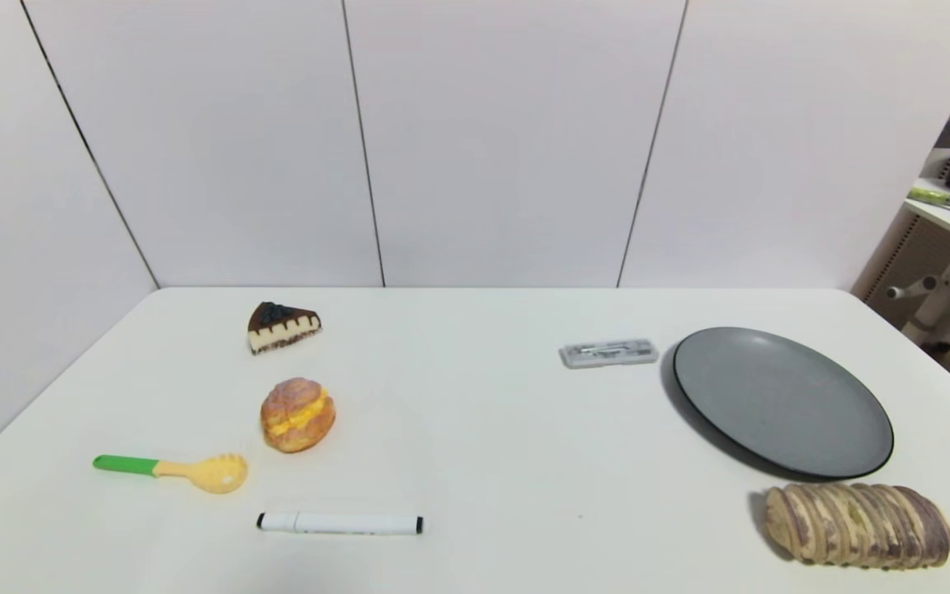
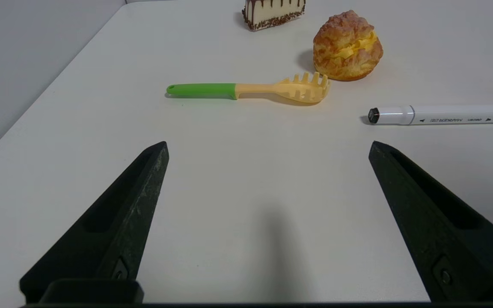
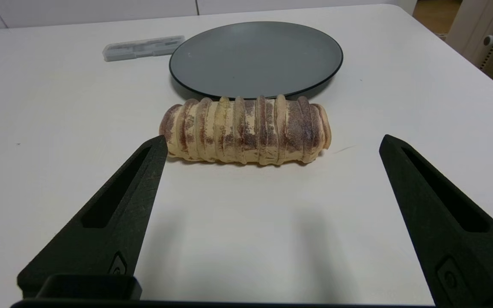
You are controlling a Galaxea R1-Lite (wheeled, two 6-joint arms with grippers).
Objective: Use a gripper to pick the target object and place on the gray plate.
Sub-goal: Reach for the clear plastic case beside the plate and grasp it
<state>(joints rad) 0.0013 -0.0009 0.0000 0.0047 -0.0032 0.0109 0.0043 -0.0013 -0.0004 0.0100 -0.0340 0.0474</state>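
The translucent case point(image 1: 609, 353) lay flat on the white table point(image 1: 483, 462), just beside the left edge of the gray plate point(image 1: 782, 400) and apart from it, long side toward the robot. Nothing rested on the plate, so the pick had not begun. The right gripper point(image 3: 272, 143) hovered low near the table's front edge with its fingers spread wide and empty; a ridged bread loaf point(image 3: 246, 129) sat between it and the plate, so a reach for the case would likely need to pass over or around the loaf. The left gripper point(image 2: 268, 145) was likewise parted and empty, facing a green-handled pasta spoon point(image 2: 248, 88), a cream puff point(image 2: 347, 46), a cake slice point(image 2: 273, 13) and a white marker point(image 2: 441, 114), well apart from the case, which suggested the right arm was better placed.
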